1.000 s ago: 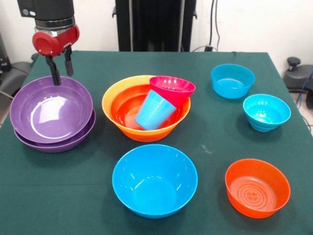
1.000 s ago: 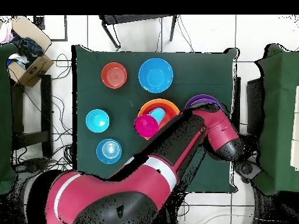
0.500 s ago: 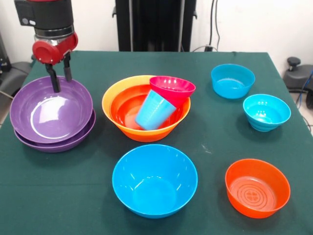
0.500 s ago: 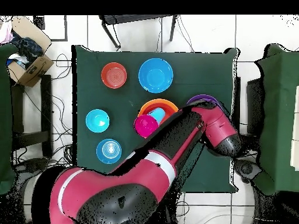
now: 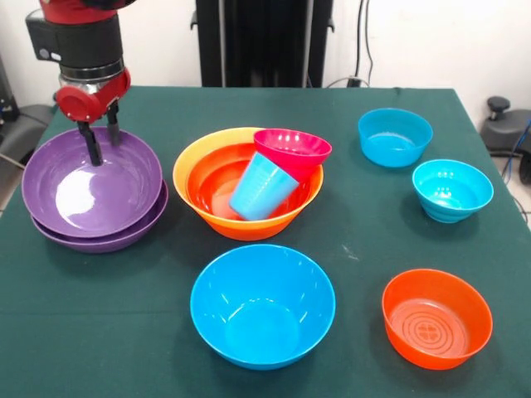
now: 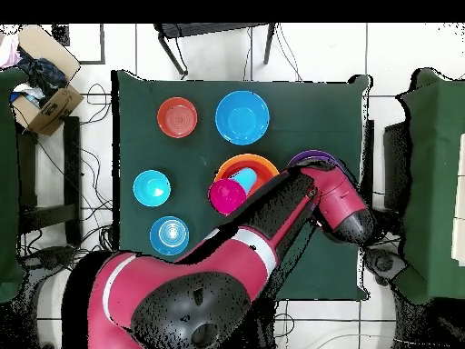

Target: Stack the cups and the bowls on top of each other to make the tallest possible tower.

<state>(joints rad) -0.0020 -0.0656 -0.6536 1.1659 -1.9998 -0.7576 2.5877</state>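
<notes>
Right now the gripper is sitting at the far rim of the upper purple bowl, fingers wide apart w/ both dipping inside the rim; they're not pinching the rim. That purple bowl is nesting in a second purple bowl, the pair lying just left of the big orange bowl in the front view.

The orange bowl is acting as the tower's base: a red-orange bowl is sitting inside it, the light blue cup is leaning tilted in that, and a magenta bowl is tilting against the cup's top at the orange bowl's right rim.

Rel. to the orange bowl: the large blue bowl is lying in front of it, a small red-orange bowl front-right, a cyan bowl to the right, and another cyan bowl right and further back.

Overhead, the arm is covering most of the purple bowls, leaving only an edge showing.
</notes>
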